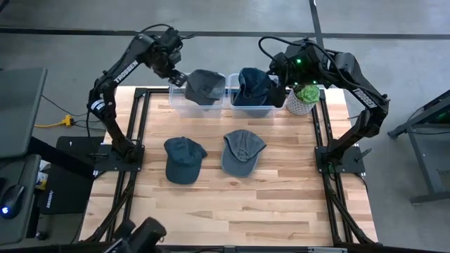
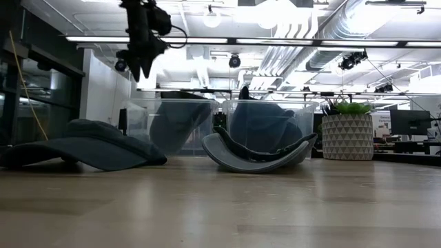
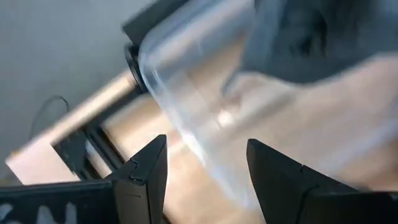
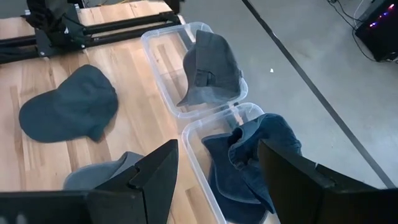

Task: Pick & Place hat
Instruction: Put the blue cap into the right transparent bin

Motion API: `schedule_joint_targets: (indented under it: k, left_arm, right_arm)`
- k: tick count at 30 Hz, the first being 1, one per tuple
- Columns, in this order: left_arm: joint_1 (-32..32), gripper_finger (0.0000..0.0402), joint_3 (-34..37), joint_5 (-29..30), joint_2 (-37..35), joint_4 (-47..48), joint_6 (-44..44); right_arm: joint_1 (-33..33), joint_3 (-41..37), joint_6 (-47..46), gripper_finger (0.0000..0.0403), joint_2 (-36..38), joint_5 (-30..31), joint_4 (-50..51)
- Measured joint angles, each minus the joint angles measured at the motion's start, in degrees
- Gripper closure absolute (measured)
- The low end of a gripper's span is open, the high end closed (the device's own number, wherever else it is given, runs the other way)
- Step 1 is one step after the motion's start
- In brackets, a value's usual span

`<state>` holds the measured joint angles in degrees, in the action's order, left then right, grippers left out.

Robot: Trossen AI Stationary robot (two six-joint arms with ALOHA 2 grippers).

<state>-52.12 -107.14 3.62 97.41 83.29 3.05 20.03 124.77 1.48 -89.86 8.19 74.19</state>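
Left gripper [image 1: 177,77], fingers apart and empty, hangs by the left bin [image 1: 180,104], grey cap [image 1: 204,84] inside. Two caps, dark blue [image 1: 183,159] and grey-blue [image 1: 242,150], remain on the table [image 1: 281,190]. Right bin [image 1: 250,109] holds a blue cap [image 1: 252,84]; right gripper [image 1: 280,90] open, empty.

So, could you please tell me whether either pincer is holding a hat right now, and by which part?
Nothing is held. The left pincer is open above the left bin; the right pincer is open above the right bin.

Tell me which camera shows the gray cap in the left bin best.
The right wrist view: the gray cap lies unobstructed inside its clear bin. The high view shows it smaller, the low view only through the plastic wall, and the left wrist view just a blurred dark edge.
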Motion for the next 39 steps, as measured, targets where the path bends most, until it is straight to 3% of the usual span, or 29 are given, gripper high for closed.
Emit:
schedule_joint_targets:
  k: [4,14,22,29,34,39]
  left_arm:
    - [0.13,0.0223,-0.10,-2.88,-3.34,4.83,0.27]
    - [0.77,0.0223,-0.11,-3.72,-15.30,6.84,5.86]
    - [10.02,0.0223,1.11,-4.20,-20.80,6.47,12.88]
    - [18.74,0.0223,19.73,-2.76,-27.70,5.22,22.08]
    - [25.00,0.0223,38.17,-6.57,-36.22,-6.90,31.21]
    - [32.25,0.0223,51.19,-8.12,-42.59,-14.86,40.15]
  right_arm:
    - [0.00,0.00,0.00,0.0187,0.00,-0.01,0.81]
    - [-0.46,0.00,1.82,0.0187,0.00,-0.25,1.05]
    - [-0.82,0.00,3.02,0.0187,0.00,-3.01,1.09]
    - [-1.88,0.00,4.05,0.0187,0.00,-2.76,3.76]
    - [-1.84,0.00,5.04,0.0187,-0.02,-2.59,4.04]
    - [-1.84,0.00,6.51,0.0187,-0.02,-2.87,4.04]
